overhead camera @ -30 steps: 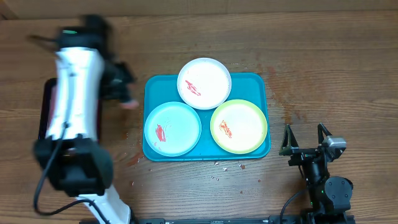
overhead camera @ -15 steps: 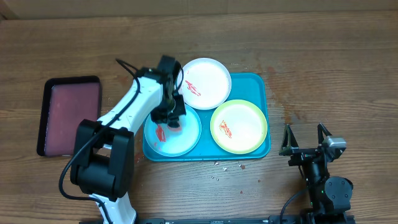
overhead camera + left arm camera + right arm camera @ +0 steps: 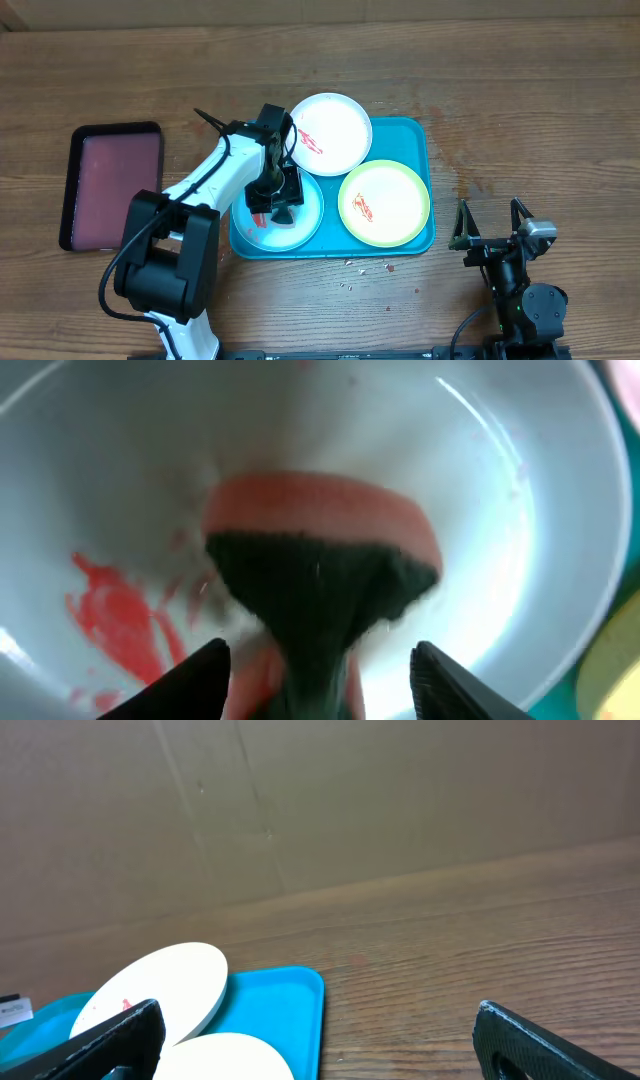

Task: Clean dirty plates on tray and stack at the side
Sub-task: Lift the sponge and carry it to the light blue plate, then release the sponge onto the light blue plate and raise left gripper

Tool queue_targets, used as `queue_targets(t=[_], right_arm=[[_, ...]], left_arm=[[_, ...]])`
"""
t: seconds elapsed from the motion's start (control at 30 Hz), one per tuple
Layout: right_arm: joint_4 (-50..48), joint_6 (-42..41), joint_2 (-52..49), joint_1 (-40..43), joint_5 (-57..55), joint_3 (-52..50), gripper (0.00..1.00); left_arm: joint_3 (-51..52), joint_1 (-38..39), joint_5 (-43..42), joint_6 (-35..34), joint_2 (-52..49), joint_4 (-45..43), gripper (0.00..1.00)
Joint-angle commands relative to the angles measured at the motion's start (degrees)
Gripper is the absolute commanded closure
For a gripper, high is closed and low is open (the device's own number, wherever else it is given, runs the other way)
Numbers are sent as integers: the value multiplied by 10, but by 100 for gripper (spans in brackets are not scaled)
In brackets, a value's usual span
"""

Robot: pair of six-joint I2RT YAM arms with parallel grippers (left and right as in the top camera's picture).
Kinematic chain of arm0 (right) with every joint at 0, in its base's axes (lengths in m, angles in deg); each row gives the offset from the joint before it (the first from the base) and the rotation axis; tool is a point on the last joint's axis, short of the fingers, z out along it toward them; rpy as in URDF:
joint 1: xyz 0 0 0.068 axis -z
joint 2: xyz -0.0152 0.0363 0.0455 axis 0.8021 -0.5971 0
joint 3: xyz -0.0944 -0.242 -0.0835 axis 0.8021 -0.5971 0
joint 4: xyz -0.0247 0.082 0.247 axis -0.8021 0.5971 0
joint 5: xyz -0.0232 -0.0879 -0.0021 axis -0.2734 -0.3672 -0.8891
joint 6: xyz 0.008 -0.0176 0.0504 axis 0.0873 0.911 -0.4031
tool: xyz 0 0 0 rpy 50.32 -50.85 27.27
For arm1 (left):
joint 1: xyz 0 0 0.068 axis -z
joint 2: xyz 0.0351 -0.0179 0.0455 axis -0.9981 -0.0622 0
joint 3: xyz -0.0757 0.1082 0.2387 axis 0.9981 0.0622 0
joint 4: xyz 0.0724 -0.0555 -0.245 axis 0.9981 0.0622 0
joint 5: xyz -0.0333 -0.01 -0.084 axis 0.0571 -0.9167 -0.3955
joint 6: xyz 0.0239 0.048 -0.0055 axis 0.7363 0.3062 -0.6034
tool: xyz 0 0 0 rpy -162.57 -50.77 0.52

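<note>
Three plates lie on the teal tray point(image 3: 412, 131): a white plate point(image 3: 330, 130) at the back, a pale blue plate point(image 3: 306, 206) front left and a yellow-green plate point(image 3: 385, 203) front right, each with a red or orange smear. My left gripper point(image 3: 275, 200) hangs low over the pale blue plate point(image 3: 480, 510). A pink and dark sponge point(image 3: 320, 560) stands between its jaws, which are open, with gaps on both sides point(image 3: 320, 652). A red smear point(image 3: 120, 610) lies left of the sponge. My right gripper point(image 3: 490, 223) rests open at the front right, off the tray.
A black-rimmed maroon tray point(image 3: 110, 185) sits on the wooden table at the left. Small crumbs point(image 3: 350, 265) lie in front of the teal tray. The right wrist view shows the white plate point(image 3: 160, 985), the tray's corner point(image 3: 285, 1005) and a cardboard wall behind.
My left arm swung from the maroon tray to the pale blue plate with the sponge. Its jaws, shut on the sponge before, now stand apart from it. The right arm has not moved.
</note>
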Motion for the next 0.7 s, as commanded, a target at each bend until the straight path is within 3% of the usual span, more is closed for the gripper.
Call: queue_targets(t=[0.0, 0.27, 0.3, 0.33, 0.37, 0.57, 0.67], right_arm=[[-3, 2, 4, -3, 3, -6, 0], [-3, 2, 4, -3, 3, -6, 0], [-3, 2, 4, -3, 3, -6, 0], [-3, 2, 4, -3, 3, -6, 0], [-3, 2, 4, -3, 3, -6, 0], [-13, -3, 4, -3, 5, -6, 0], [-62, -80, 4, -3, 60, -6, 0]], left_arm=[[-83, -23, 2, 40, 15, 48, 40], [-264, -111, 40, 54, 85, 168, 34], [-272, -124, 39, 49, 93, 170, 27], [-275, -137, 39, 45, 102, 172, 4], [-275, -148, 39, 44, 108, 173, 0], [-262, -190, 40, 44, 108, 196, 0], [-250, -192, 40, 44, 107, 193, 0]])
